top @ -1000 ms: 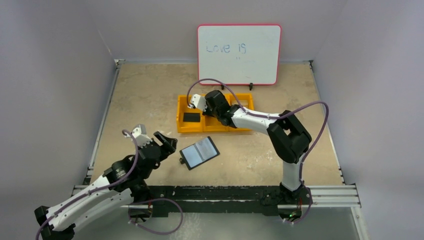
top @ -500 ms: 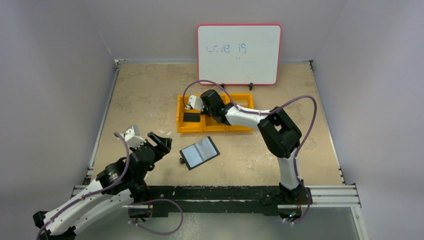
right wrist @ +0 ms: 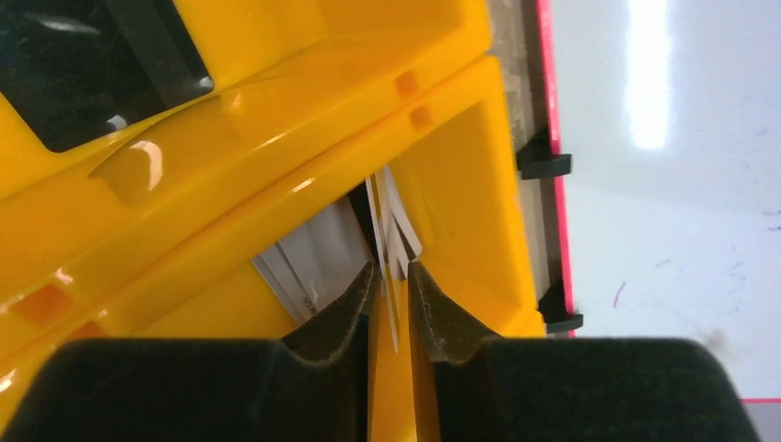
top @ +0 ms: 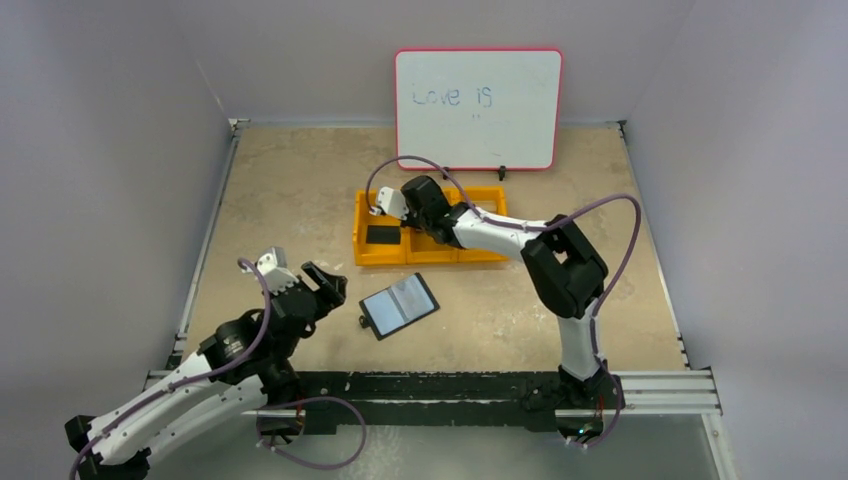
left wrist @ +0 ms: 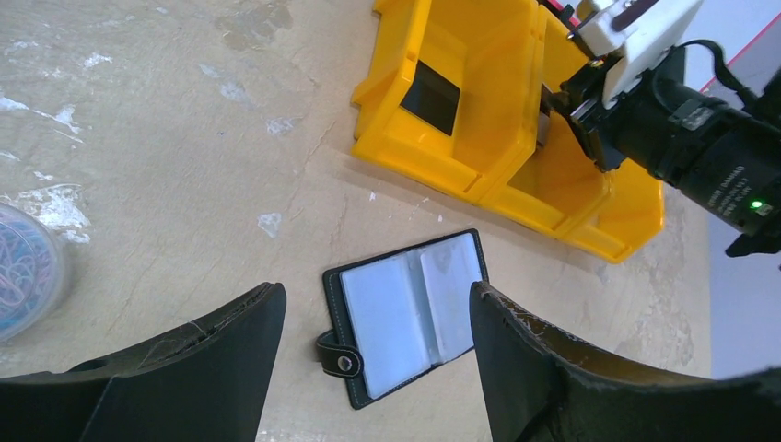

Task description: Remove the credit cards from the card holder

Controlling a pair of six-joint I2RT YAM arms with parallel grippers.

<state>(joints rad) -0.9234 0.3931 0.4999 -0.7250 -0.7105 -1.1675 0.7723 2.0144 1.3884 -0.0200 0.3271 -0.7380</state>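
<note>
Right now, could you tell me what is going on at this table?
The right gripper is down in the middle compartment of the yellow tray, with a thin pale card on edge between its barely parted fingers, above other cards lying there. Whether it grips the card is unclear. The card holder lies open on the table before the tray, and the left gripper hovers open beside it, holding nothing.
</note>
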